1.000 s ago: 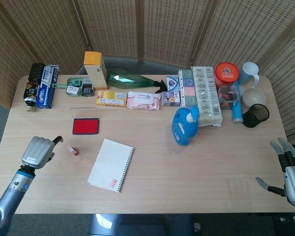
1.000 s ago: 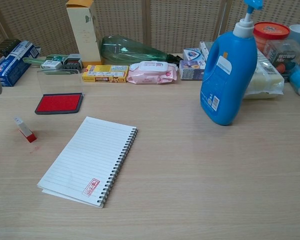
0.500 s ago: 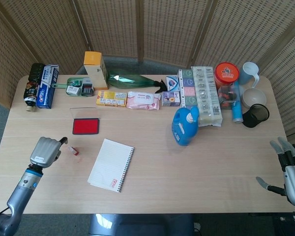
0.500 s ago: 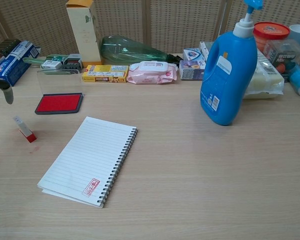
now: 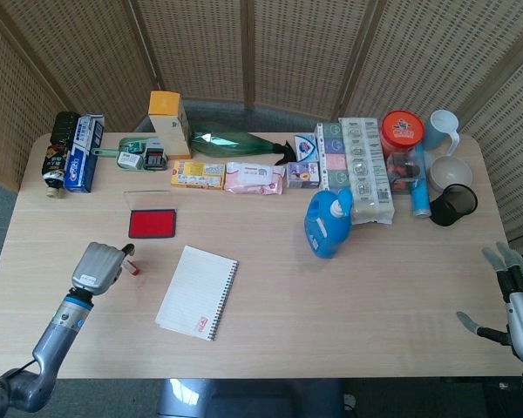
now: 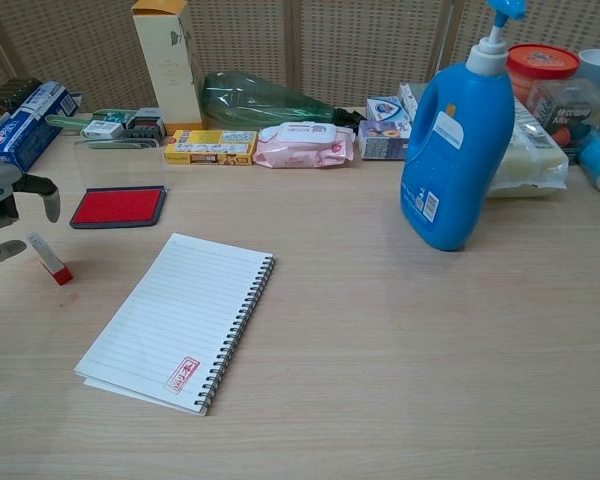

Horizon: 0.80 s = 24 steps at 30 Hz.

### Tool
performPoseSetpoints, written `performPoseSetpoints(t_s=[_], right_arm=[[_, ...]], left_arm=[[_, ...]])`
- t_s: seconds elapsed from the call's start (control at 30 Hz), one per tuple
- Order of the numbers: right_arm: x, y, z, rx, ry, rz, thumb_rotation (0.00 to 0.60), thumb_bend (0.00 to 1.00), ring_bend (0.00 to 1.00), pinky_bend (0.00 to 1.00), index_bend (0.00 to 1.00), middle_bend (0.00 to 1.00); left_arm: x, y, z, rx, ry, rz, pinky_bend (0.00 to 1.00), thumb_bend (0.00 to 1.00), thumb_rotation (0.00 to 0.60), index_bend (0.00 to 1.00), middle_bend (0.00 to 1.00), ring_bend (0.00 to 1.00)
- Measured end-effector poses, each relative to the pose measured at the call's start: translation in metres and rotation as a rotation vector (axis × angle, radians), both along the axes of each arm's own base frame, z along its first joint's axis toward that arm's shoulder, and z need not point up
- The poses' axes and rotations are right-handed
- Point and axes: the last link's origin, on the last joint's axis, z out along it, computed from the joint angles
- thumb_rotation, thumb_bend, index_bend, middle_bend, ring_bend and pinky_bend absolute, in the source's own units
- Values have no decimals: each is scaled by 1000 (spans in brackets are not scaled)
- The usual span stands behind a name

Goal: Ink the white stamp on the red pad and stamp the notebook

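Head view: left hand (image 5: 98, 266) low over the table (image 5: 375, 287) near the left edge, just left of the white stamp (image 5: 131, 265). Stamp lying tilted on the wood, red inked end toward the notebook (image 5: 197, 292), white end toward the hand. Fingers curled forward and apart, holding nothing; one fingertip close above the stamp's white end, contact impossible to tell from up here.

Chest view: same left hand (image 6: 8, 200) at the left edge, fingers (image 6: 46, 193) hooked downward, thumb lower and separate. White stamp (image 6: 50, 258) just below and right of the fingertips, a gap visible between them and the stamp. Red pad (image 6: 118, 206) open just beyond the stamp, clear lid standing up behind it. Notebook (image 6: 180, 318) lying open to the right of the stamp, spiral on its right side, a red mark near its near corner.

Right hand (image 5: 514, 300) at the far right edge of the table in the head view, fingers spread, thumb out to the side, empty. Blue detergent bottle (image 6: 458, 140) upright, well right of the notebook.
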Motion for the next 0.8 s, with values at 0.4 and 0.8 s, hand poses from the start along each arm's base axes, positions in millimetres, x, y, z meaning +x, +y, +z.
performPoseSetpoints(t_s=[0.4,0.8], right_arm=[[0,0,0,1,0,-6,526,0,0,0,25,0],[0,0,-1,4,7,-8,523,0,0,0,25,0]], left_arm=[[-6,-3,0,-2,16,15,1000,308,600,419,1000,1000],[-4,3,-8,-19,37,22,1000,309,600,419,1000,1000]])
